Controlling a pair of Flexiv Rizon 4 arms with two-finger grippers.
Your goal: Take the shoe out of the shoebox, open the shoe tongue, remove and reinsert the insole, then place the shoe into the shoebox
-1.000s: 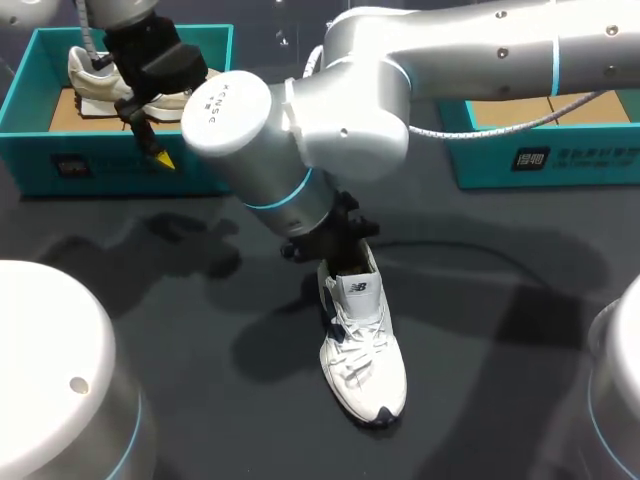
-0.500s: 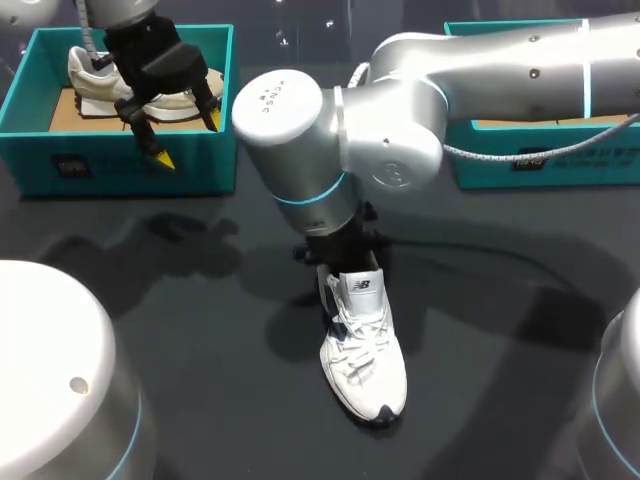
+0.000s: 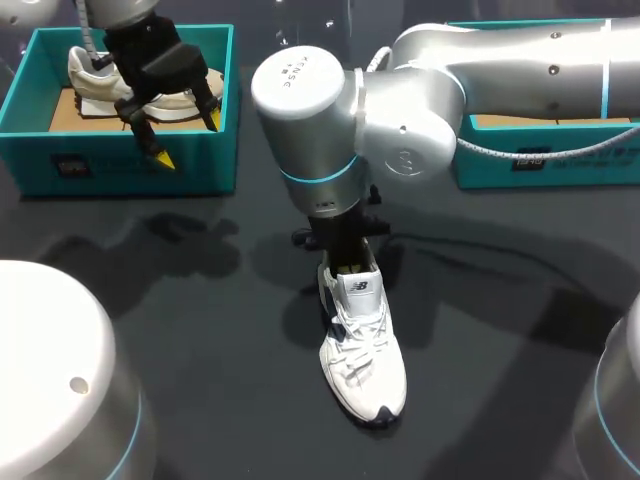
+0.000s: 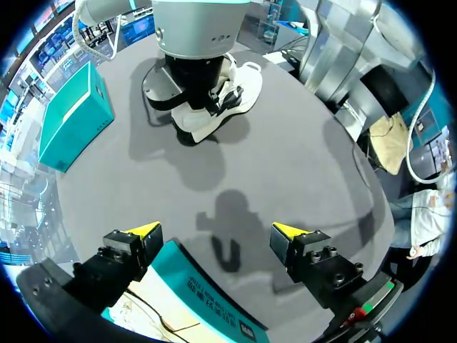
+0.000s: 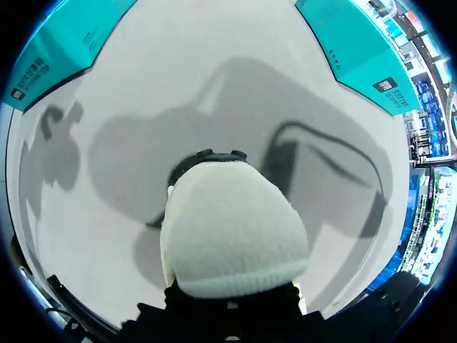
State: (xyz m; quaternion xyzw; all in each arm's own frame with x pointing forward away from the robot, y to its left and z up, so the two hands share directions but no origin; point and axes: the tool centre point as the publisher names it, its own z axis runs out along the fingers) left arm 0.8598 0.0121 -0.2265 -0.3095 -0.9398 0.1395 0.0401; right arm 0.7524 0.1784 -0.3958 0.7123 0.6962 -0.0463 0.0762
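The white lace-up trainer with a dark-edged sole [image 3: 362, 350] stands on its sole on the dark table [image 3: 500, 340], outside any box; its tongue [image 3: 357, 287] rises just ahead of the mouth. The silver right arm [image 3: 400, 130] drops straight over the trainer's heel end, its dark wrist touching or just above the collar. The right wrist view shows only a rounded white end of the trainer [image 5: 232, 236] close beneath; the right jaws are together.

The step looks to be work at the mouth: pressing the tongue forward or reaching in for the insole. To do it well, I judge the approach should stay vertical and centred between the collar's sides; the grip should take the tongue or the insole's heel edge alone, not the collar with it. Nothing pins the trainer, so any pull should be slow and slanted towards the toe, or the whole shoe may lift or skid.

The left jaws hang well apart from the trainer, above the front wall of a teal open cardboard shoebox [image 3: 130, 165] holding a beige trainer [image 3: 100, 75]; they stand wide apart with nothing between the yellow tips [image 4: 143, 230]. A second teal shoebox [image 3: 540, 165] sits beyond the trainer's other side; which one is meant for it I cannot tell.
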